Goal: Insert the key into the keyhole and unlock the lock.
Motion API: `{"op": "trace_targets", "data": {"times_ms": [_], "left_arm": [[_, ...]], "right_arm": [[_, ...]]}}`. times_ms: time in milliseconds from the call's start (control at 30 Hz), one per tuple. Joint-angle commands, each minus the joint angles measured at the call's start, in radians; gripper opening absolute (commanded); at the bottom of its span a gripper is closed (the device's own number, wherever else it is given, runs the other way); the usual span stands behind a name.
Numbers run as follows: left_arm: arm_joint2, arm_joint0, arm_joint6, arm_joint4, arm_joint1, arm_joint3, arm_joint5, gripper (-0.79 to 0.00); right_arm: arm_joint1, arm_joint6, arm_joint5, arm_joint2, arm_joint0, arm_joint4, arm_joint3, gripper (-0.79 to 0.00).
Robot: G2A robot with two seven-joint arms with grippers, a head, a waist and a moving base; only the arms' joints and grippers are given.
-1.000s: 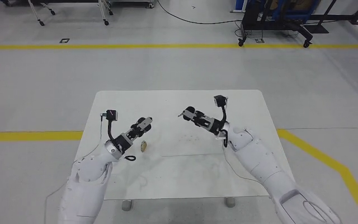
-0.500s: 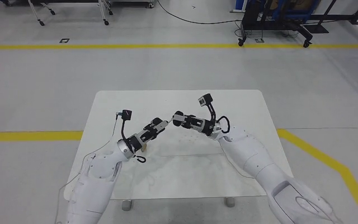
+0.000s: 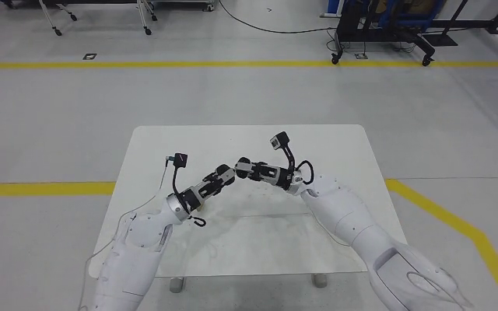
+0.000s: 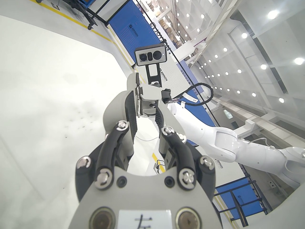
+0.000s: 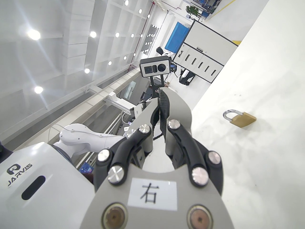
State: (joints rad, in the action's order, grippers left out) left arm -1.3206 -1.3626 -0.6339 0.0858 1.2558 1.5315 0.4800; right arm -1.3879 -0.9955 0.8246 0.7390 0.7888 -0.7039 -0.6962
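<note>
Converging: a second ago the two arms were held well apart. Now the left hand point(image 3: 223, 174) and the right hand point(image 3: 241, 166) meet tip to tip above the middle of the tabletop point(image 3: 334, 148).
Meaning for the task: this looks like the key being passed or steadied between the hands, not an insertion. The lock has not yet been picked up.
Right hand: its fingers are pressed together and seem to pinch the key point(image 4: 137, 100), a thin toothed metal strip at its tip.
Left hand: it is only slightly open, closing, and straddles the right hand's tip, with one pad just beside the key. Whether that pad touches the key cannot be told.
Lock point(image 5: 239, 119): a brass padlock lying flat on the tabletop with its shackle closed, held by nothing. Its keyhole cannot be made out.
Lock relative to the hands: it is well apart from both, down on the surface while they are raised. A second ago it showed near-left of centre, just beside the left arm point(image 3: 183, 204), which now covers that spot from above.
</note>
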Motion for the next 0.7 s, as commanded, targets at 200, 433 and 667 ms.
{"op": "trace_targets", "data": {"times_ms": [200,433,667], "left_arm": [[0.009,0.001,0.02,0.024,-0.005,0.001,-0.014,-0.785],[0.007,0.0,0.025,0.034,-0.01,0.002,-0.015,-0.785],[0.011,0.019,-0.087,0.014,-0.021,-0.011,-0.034,-0.785]], "right_arm": [[0.004,-0.007,-0.007,-0.003,0.007,-0.005,-0.013,-0.785],[0.02,-0.027,-0.027,0.01,0.013,-0.012,-0.026,-0.477],[0.063,-0.057,-0.057,0.038,0.023,0.045,-0.033,-0.603]]}}
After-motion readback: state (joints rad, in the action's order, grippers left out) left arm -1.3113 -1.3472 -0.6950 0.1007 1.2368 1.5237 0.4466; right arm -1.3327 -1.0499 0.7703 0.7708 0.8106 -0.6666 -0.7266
